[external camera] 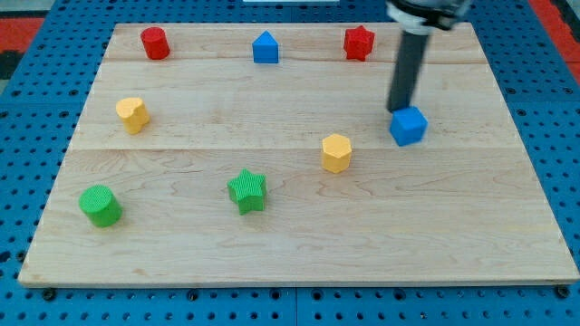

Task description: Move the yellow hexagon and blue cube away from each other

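The yellow hexagon (pixel 336 152) sits right of the board's middle. The blue cube (pixel 409 125) lies to its upper right, about a block's width apart from it. My tip (pixel 399 109) stands at the cube's upper left edge, touching or nearly touching it. The dark rod rises from there to the view's top.
On the wooden board (pixel 290 258): a red cylinder (pixel 155 43) top left, a blue house-shaped block (pixel 265 47) top middle, a red star (pixel 359 43) top right, a yellow block (pixel 132 114) at left, a green cylinder (pixel 100 205) bottom left, a green star (pixel 247 190) bottom middle.
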